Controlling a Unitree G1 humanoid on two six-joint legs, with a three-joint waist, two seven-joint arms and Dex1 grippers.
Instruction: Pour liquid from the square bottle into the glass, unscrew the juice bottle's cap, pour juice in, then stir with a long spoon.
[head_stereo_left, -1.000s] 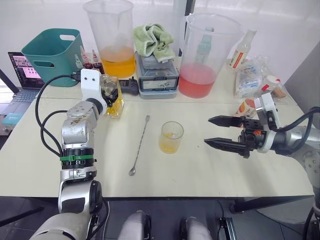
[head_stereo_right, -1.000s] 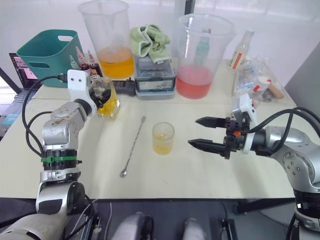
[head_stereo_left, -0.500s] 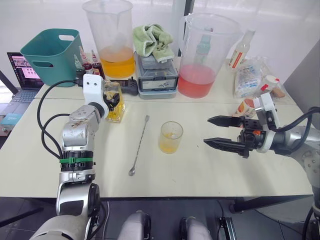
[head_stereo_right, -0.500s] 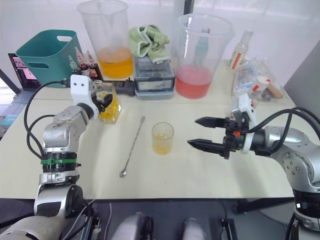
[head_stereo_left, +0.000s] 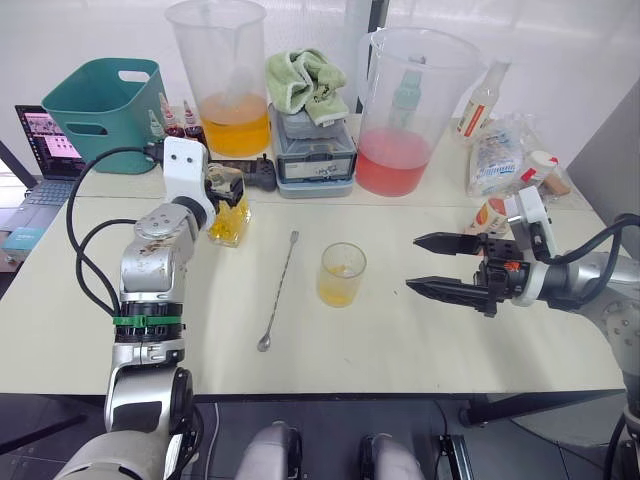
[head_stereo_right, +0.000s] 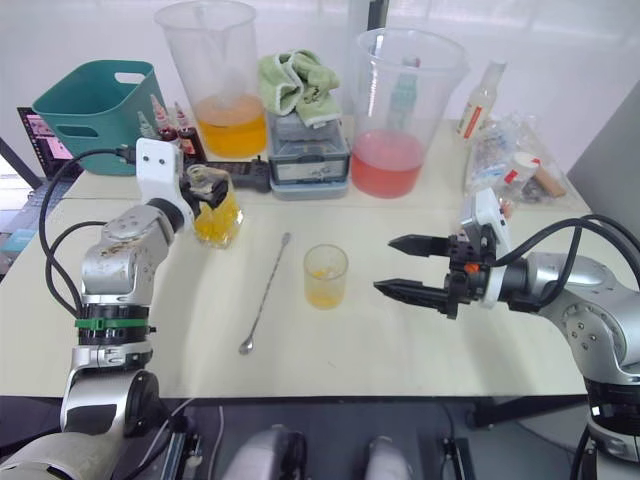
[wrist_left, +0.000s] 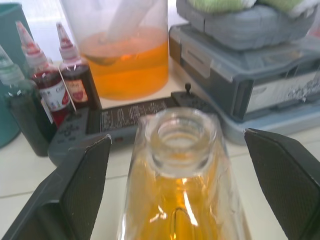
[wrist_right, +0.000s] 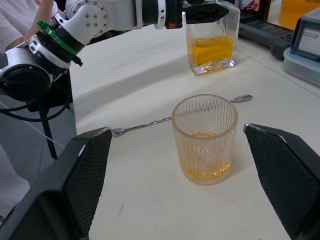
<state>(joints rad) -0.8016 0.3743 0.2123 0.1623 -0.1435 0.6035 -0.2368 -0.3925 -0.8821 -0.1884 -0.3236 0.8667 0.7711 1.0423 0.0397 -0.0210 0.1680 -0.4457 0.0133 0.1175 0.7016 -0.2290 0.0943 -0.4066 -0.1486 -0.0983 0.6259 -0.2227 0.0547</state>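
Square bottle (head_stereo_left: 229, 212) now stood upright on the table (head_stereo_left: 400, 330), no longer tilted; left end effector (head_stereo_left: 226, 192) opened, fingers now spread either side of its neck.

The square bottle (head_stereo_left: 229, 212) is showing clear glass over yellow liquid (wrist_right: 213, 49), and the glass (head_stereo_left: 342, 274), clear with fine vertical ribbing, is holding a shallow amber-yellow layer. The long spoon (head_stereo_left: 279, 292) is gleaming silver on the cream table (head_stereo_left: 400, 340), while the left gripper (head_stereo_left: 224, 190) and right gripper (head_stereo_left: 434, 264) are showing black fingers. Behind, one big clear jug (head_stereo_left: 222, 75) is glowing orange, another jug (head_stereo_left: 405, 112) pink-red, beside a teal basket (head_stereo_left: 103, 110) and a pale green cloth (head_stereo_left: 305, 78).
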